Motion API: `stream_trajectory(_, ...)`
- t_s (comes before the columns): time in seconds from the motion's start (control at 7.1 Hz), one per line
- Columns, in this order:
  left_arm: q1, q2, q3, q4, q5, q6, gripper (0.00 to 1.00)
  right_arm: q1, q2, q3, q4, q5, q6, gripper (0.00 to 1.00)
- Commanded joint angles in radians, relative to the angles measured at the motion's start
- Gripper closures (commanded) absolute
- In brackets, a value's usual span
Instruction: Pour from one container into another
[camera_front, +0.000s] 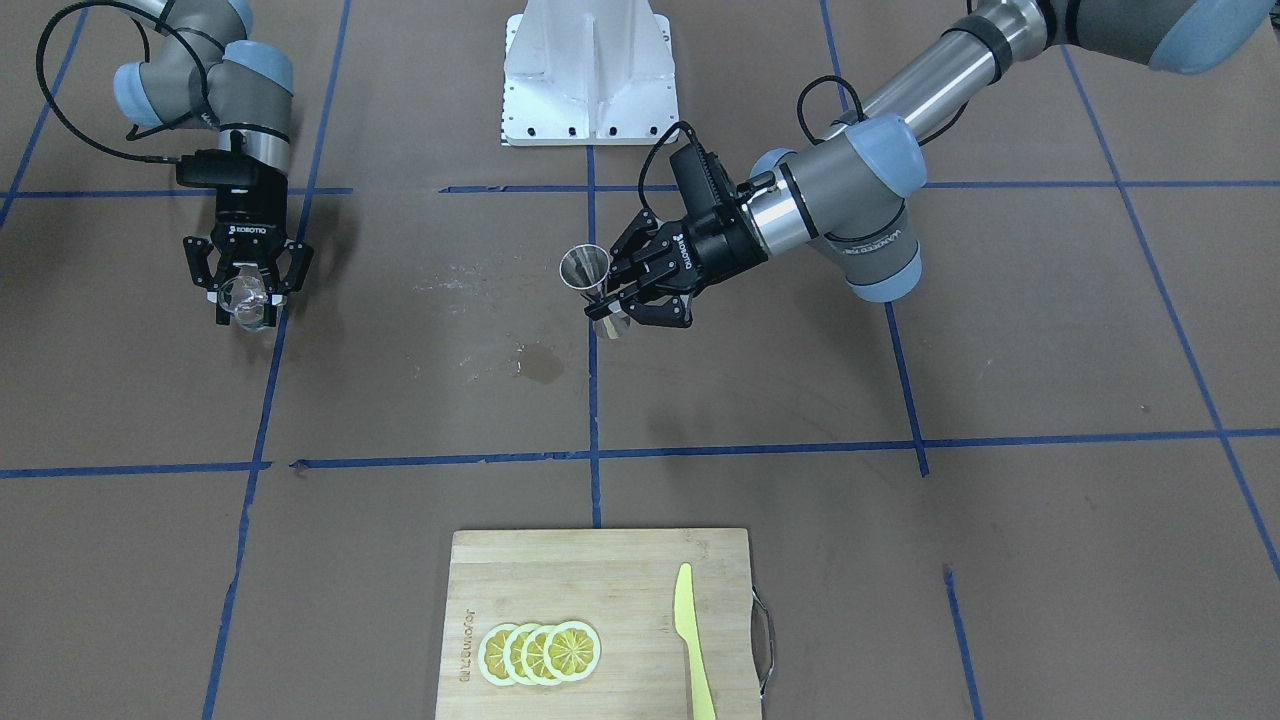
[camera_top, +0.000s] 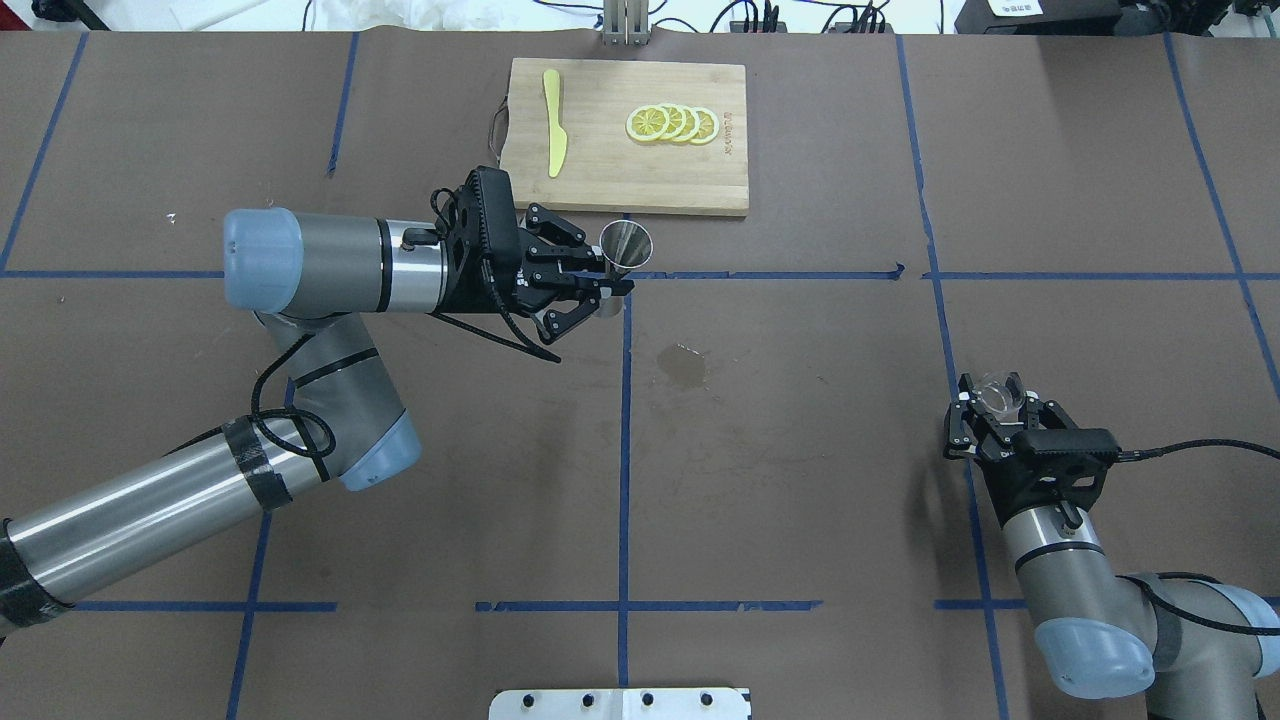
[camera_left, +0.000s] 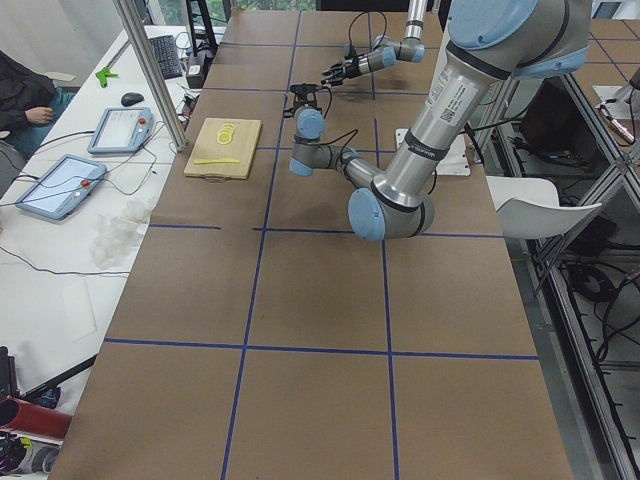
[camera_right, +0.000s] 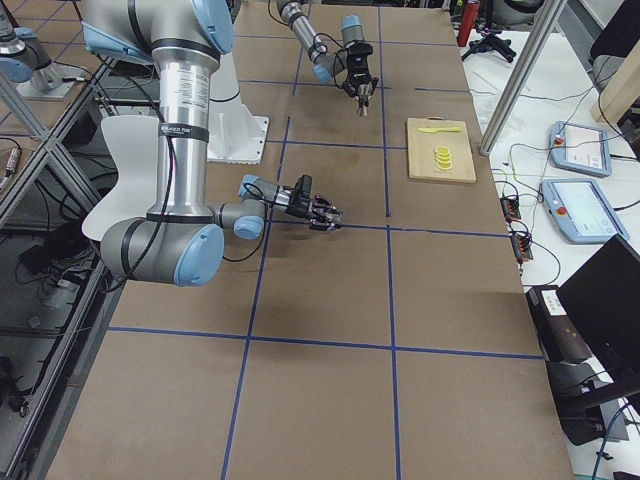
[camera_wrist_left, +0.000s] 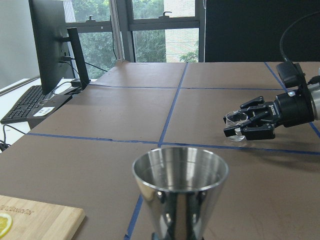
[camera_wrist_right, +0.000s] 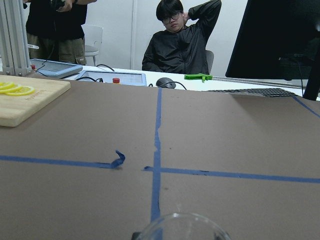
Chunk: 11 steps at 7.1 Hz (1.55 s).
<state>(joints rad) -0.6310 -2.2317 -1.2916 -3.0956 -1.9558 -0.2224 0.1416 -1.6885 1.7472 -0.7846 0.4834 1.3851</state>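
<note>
The steel jigger (camera_top: 624, 246) stands upright near the table's centre line, its open top cone facing up. My left gripper (camera_top: 607, 284) is shut on its narrow waist, reaching in level from the side. The left wrist view shows the jigger's (camera_wrist_left: 180, 186) shiny cone close up. The small clear glass cup (camera_top: 992, 392) sits upright in my right gripper (camera_top: 997, 400), which is shut on it low over the table, far off to the right. In the front view the glass cup (camera_front: 246, 297) is at the left and the jigger (camera_front: 584, 268) at the centre. Whether the cup holds anything is not visible.
A wooden cutting board (camera_top: 600, 180) with lemon slices (camera_top: 671, 123) and a yellow knife (camera_top: 553, 122) lies just beyond the jigger. A dark wet stain (camera_top: 684, 366) marks the paper between the arms. The white robot base (camera_front: 590, 75) is behind. A person (camera_wrist_right: 180, 42) sits past the table's far edge.
</note>
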Motion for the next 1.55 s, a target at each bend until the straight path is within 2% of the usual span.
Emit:
stream_trajectory(0.0,-0.002,0.001,0.000,0.000,0.000,0.000,1.00,0.006,0.001,0.089,0.010,-0.002,-0.110,1.00)
stream_trajectory(0.28,-0.004,0.003,0.000,0.000,0.000,0.000,1.00,0.058,0.007,0.101,0.106,0.010,-0.373,1.00)
stream_trajectory(0.42,-0.004,0.004,0.000,0.000,0.000,0.000,1.00,0.081,0.010,0.100,0.151,0.067,-0.440,1.00)
stream_trajectory(0.56,-0.004,0.004,0.000,-0.002,0.000,0.000,1.00,0.085,0.051,0.100,0.166,0.086,-0.460,1.00)
stream_trajectory(0.85,-0.004,0.009,-0.008,0.000,0.000,0.000,1.00,0.122,0.200,0.101,0.162,0.136,-0.577,1.00)
stream_trajectory(1.13,-0.003,0.026,-0.018,0.000,0.000,0.002,1.00,0.164,0.330,0.103,0.102,0.198,-0.614,1.00)
stream_trajectory(1.41,-0.002,0.041,-0.023,0.000,0.000,0.002,1.00,0.203,0.497,0.118,-0.097,0.256,-0.612,1.00)
